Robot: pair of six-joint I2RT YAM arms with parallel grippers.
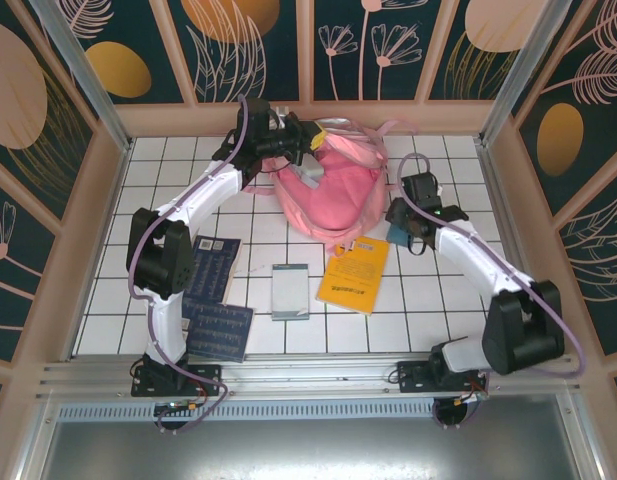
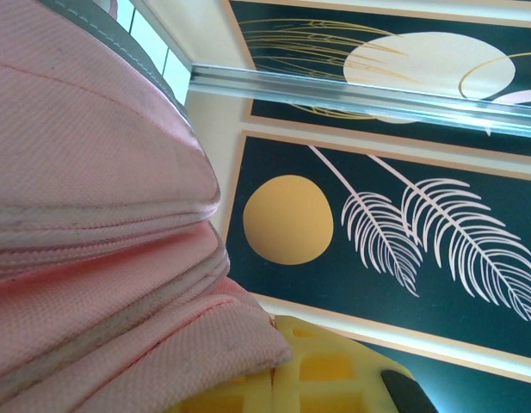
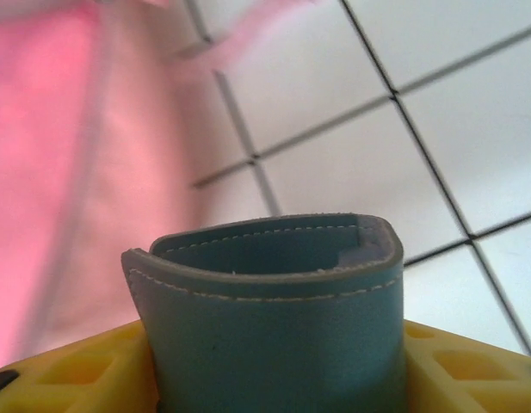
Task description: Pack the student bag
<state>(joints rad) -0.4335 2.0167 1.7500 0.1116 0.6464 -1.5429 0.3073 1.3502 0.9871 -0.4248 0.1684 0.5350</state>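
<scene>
Teal leather case (image 3: 265, 284), between the closing fingers of my right gripper (image 3: 274, 366) just right of the student bag (image 1: 333, 195), should go in slowly and level while my left gripper (image 1: 300, 148) rests against the bag's far rim, closed or not I cannot tell.

A staged robot test cell is indicated: a white gridded tabletop (image 1: 168, 170) is enclosed by bare aluminium frame rails (image 1: 308, 372) and dark teal wall panels (image 1: 428, 50) (printed with golden discs and leaves).

Right gripper (image 1: 401, 225) still closing, angled downward.
</scene>
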